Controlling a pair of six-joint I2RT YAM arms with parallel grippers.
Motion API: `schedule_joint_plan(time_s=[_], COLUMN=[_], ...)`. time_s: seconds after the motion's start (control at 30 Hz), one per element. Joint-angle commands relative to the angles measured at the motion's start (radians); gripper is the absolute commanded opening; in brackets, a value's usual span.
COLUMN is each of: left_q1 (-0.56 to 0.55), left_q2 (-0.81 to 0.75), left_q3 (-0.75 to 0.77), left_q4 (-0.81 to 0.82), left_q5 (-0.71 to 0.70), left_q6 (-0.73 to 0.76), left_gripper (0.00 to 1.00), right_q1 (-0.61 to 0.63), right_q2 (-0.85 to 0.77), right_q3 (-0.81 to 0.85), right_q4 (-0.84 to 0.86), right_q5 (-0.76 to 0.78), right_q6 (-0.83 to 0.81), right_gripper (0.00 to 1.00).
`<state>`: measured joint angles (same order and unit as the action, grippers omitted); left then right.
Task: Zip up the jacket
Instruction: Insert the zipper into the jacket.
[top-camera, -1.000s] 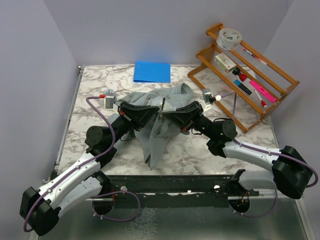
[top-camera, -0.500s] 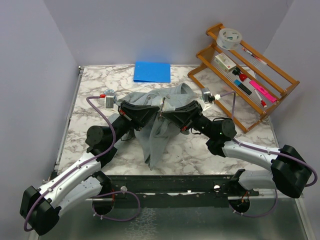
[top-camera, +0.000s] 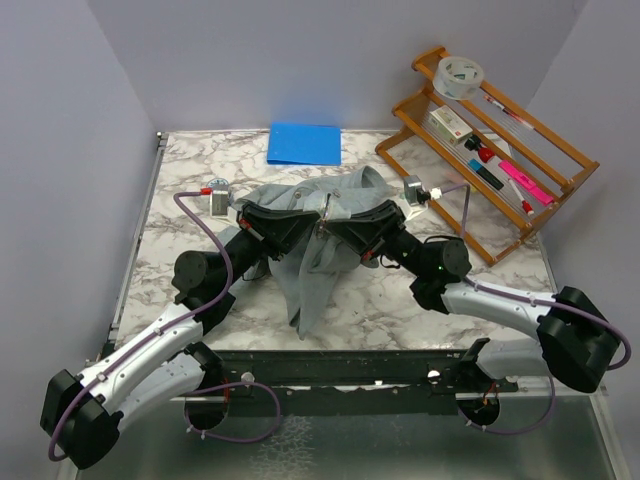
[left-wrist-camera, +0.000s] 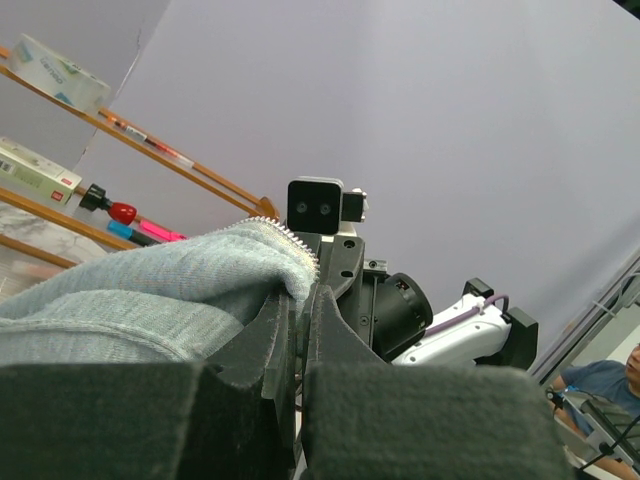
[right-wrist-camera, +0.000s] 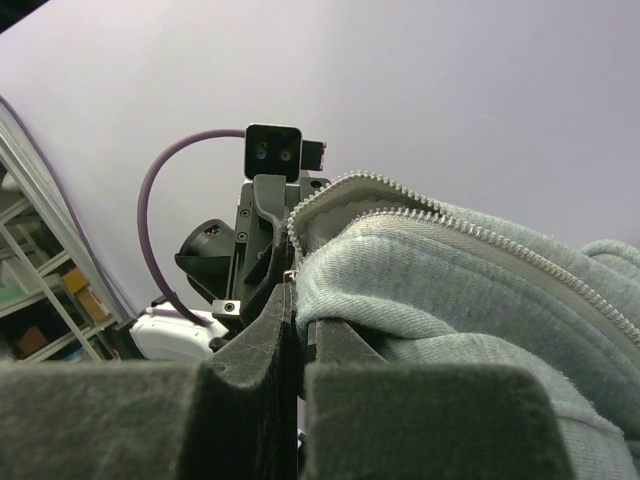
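Observation:
The light grey fleece jacket (top-camera: 318, 252) lies bunched in the middle of the table, part of it lifted between the two arms. My left gripper (top-camera: 314, 229) is shut on a jacket edge with zipper teeth, seen in the left wrist view (left-wrist-camera: 200, 285). My right gripper (top-camera: 332, 227) is shut on the facing jacket edge (right-wrist-camera: 430, 270), its pale zipper teeth (right-wrist-camera: 480, 235) running off to the right. The two grippers meet tip to tip above the table. The zipper slider is hard to make out.
A flat blue pad (top-camera: 304, 143) lies at the back of the table. A wooden rack (top-camera: 490, 140) with tape, markers and small boxes stands at the back right. Purple cables loop beside both arms.
Nothing has visibly changed apart from a very slight shift of the right arm; both grippers hold the jacket in the same place.

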<state>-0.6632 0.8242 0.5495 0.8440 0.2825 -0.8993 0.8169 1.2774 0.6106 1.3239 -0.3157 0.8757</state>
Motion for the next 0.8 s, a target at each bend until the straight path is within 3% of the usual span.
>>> schedule_joint_plan(time_s=[0.0, 0.43, 0.77], left_q1=[-0.006, -0.007, -0.007], left_q2=[-0.001, 0.014, 0.041], left_q3=[0.039, 0.035, 0.025], left_q4=[0.073, 0.073, 0.073], left_q5=[0.062, 0.074, 0.093], left_q6=[-0.019, -0.029, -0.054], left_gripper=[0.00, 0.00, 0.00], right_q1=[0.002, 0.002, 0.002], right_q2=[0.016, 0.015, 0.026], right_q3=[0.041, 0.034, 0.061], right_q4=[0.097, 0.159, 0.153], right_q5=[0.056, 0.131, 0.098], right_q6=[0.014, 0.061, 0.057], right_gripper=[0.00, 0.00, 0.00])
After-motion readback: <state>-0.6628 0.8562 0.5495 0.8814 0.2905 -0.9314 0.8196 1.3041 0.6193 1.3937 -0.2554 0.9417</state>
